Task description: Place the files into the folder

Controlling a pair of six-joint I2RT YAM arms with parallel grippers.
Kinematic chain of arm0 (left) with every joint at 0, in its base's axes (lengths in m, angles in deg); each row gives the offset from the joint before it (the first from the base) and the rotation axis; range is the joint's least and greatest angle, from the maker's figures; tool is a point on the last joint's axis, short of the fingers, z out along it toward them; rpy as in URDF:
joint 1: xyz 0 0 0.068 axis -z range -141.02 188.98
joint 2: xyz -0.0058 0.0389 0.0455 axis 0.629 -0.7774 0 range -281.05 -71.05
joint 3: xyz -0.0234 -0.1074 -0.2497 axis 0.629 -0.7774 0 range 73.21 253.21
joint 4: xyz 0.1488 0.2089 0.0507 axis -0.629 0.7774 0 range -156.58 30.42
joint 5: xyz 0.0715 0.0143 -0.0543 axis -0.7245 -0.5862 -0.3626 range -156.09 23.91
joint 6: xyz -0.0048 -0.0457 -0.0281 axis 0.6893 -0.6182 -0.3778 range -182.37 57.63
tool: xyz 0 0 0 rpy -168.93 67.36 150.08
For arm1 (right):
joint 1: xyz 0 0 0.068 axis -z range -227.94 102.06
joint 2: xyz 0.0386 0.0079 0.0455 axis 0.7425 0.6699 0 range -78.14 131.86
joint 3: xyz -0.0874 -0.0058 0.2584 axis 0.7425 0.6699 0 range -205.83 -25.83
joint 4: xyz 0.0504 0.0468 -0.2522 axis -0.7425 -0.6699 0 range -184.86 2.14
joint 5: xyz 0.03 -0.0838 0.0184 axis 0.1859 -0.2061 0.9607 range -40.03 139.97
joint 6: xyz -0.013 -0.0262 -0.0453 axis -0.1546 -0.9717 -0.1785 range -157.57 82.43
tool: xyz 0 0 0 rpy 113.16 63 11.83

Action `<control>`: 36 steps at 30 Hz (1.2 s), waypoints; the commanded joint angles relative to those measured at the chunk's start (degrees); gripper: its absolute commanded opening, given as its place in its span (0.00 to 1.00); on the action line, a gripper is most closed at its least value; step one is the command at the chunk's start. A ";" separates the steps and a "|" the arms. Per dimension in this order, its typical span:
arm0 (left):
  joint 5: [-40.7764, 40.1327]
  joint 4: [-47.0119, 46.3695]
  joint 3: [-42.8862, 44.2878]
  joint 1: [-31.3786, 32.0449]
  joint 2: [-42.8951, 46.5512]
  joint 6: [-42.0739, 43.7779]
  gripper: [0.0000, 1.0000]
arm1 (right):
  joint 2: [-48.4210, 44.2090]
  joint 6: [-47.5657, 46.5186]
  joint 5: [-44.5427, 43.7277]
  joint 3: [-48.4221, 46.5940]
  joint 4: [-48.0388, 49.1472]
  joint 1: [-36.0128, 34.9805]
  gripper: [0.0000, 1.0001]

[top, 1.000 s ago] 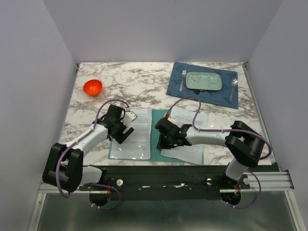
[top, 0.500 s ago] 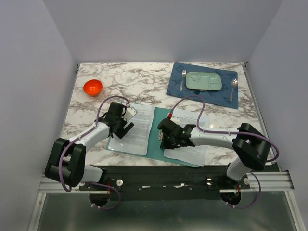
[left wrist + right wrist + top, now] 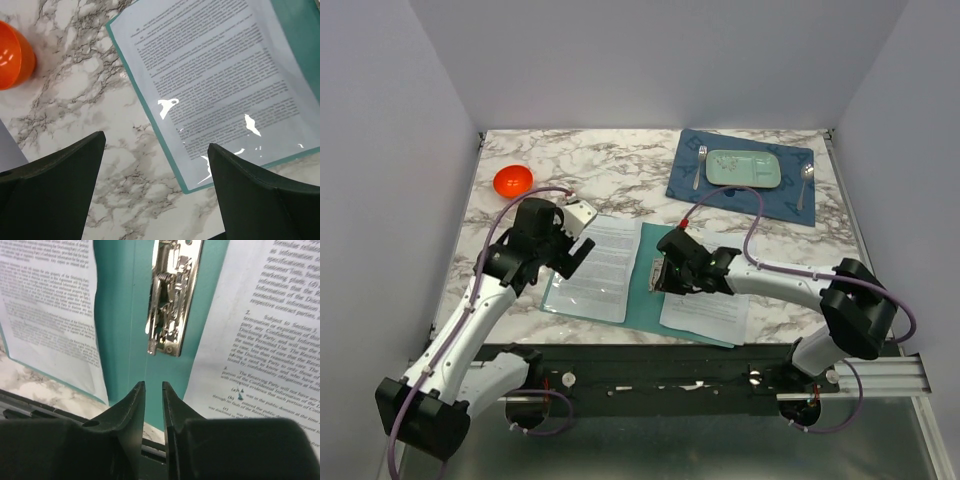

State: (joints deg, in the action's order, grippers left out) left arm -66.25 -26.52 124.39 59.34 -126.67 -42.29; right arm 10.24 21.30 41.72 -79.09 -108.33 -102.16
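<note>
The teal folder (image 3: pixel 642 283) lies open near the table's front edge. A printed sheet in a glossy clear sleeve (image 3: pixel 602 266) lies on its left leaf, and it also shows in the left wrist view (image 3: pixel 215 75). Another printed sheet (image 3: pixel 708 305) lies on the right leaf. The metal clip (image 3: pixel 168 300) sits at the spine. My left gripper (image 3: pixel 572 256) hangs open and empty above the left leaf's outer edge (image 3: pixel 156 145). My right gripper (image 3: pixel 659 279) is low over the spine just below the clip (image 3: pixel 153 385), with the jaws almost together and nothing between them.
An orange bowl (image 3: pixel 513 181) stands at the back left and shows in the left wrist view (image 3: pixel 12 57). A dark blue placemat (image 3: pixel 700 180) at the back right carries a pale green tray (image 3: pixel 744 169), a fork and a spoon. The folder's front corner reaches the table's front edge.
My left arm has lifted. The folder has turned slightly. My right gripper has moved a little farther along the spine.
</note>
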 commanded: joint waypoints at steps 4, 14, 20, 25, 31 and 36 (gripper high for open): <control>7.19 6.01 5.59 2.31 -3.70 -4.95 0.97 | 4.96 -0.60 0.78 -1.24 2.01 2.89 0.28; 8.60 -1.46 4.64 11.27 -14.07 -9.96 0.89 | 8.91 1.33 2.98 -0.19 4.99 3.50 0.27; 8.60 -6.90 2.62 15.14 -18.82 -11.99 0.82 | 9.79 4.93 2.80 1.22 6.58 3.59 0.25; 8.42 -11.30 1.82 16.73 -24.26 -16.46 0.74 | 9.01 6.96 0.96 4.11 7.81 3.59 0.24; 10.36 -15.61 1.56 17.52 -29.02 -21.64 0.63 | 8.04 6.87 0.17 6.14 8.52 3.50 0.24; 10.89 -18.34 1.38 18.40 -32.71 -22.27 0.59 | 6.98 7.40 -1.15 8.60 8.52 3.59 0.24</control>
State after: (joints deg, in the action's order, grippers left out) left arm -57.40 -40.51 126.45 76.73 -157.11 -62.12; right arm 16.90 28.27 44.21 -73.91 -96.72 -98.73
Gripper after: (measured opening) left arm 0.608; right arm 0.239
